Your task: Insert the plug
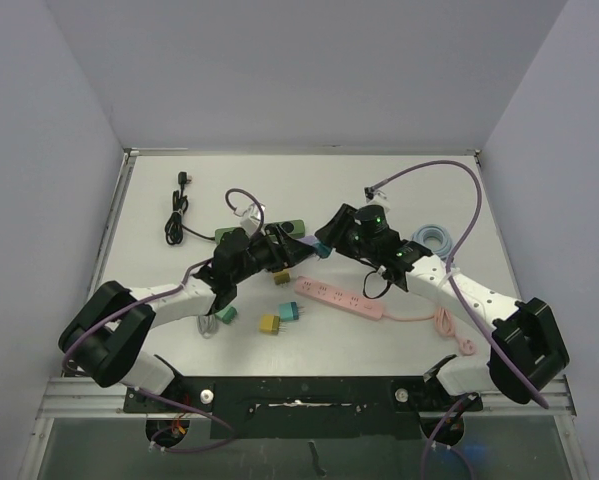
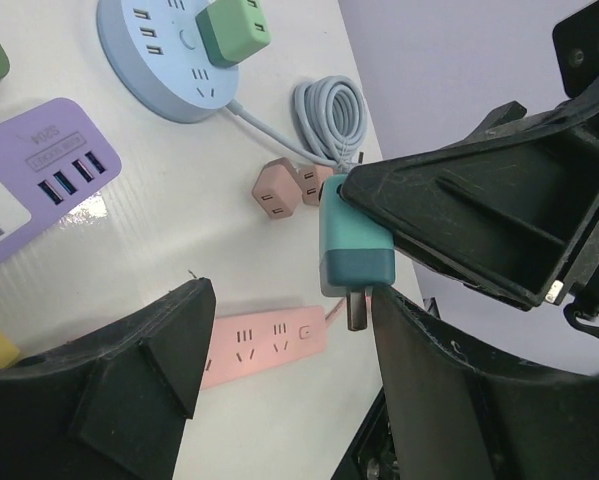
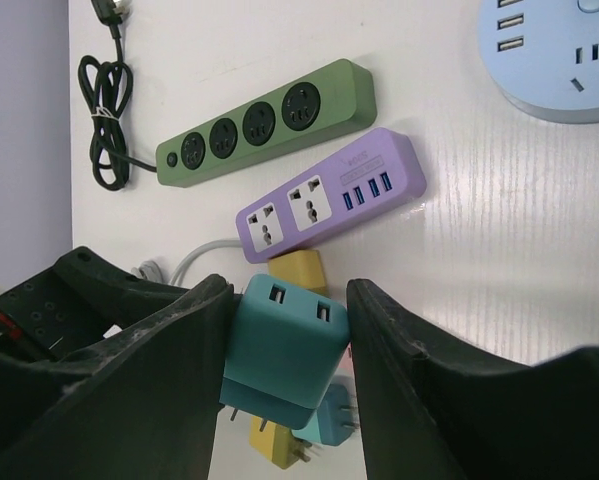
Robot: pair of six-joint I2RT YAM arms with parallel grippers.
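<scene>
1. Well out to the left of the left gripper (image 2: 289, 310), a bundled black cord (image 1: 176, 215) lies near the left rim of the table (image 1: 309, 185).
2. The left gripper stands released, its fingers wide apart. The pink power strip (image 2: 264, 345) lies flat on the table under the gap between them.
3. The teal plug (image 2: 354, 245) hangs off the table, held by its sides, with its prongs just beside one left finger (whether they touch, I cannot tell).
4. The right gripper (image 3: 291, 300) is loosening its grip on that plug, whose port face is turned to its wrist camera. Just past the fingertips sits a yellow plug (image 3: 299, 270). Beyond it lie the purple power strip (image 3: 329, 200) and then the green power strip (image 3: 269, 120), long edges roughly parallel with a narrow band of table between.
5. Beyond and to the right of the right gripper lies the round blue socket (image 3: 559, 60). A broad stretch of white table separates it from the purple strip's end.
</scene>
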